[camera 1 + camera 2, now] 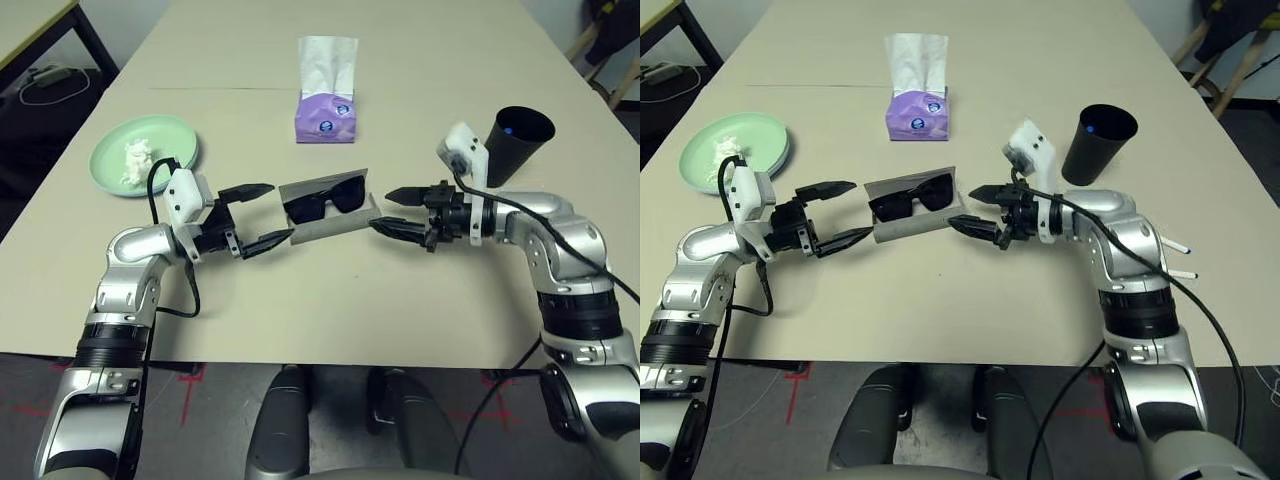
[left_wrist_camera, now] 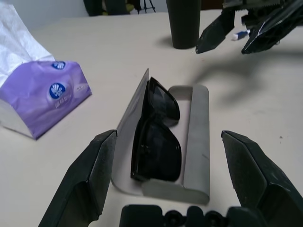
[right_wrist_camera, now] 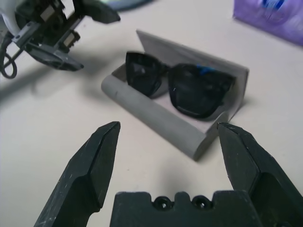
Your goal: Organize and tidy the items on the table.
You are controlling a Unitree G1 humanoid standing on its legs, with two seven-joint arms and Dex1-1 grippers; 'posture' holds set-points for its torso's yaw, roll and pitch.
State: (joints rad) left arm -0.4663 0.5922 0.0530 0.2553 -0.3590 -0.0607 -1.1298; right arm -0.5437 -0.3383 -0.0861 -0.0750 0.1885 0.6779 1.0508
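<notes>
Inside open grey case (image 1: 330, 215) black sunglasses (image 1: 324, 199), tissue wad (image 1: 136, 160) seemingly on green plate (image 1: 110, 150), both claws released.

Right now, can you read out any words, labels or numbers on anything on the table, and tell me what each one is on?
Nothing can be read.
Purple tissue pack: round blue-and-white logos on its side, with lettering too blurred to make out.
Sunglasses, glasses case, black cup, green plate: no visible text.

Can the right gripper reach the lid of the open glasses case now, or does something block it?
Probably yes. The right gripper is open, just beside the glasses case, with bare table between them. The sunglasses lie inside.
</notes>
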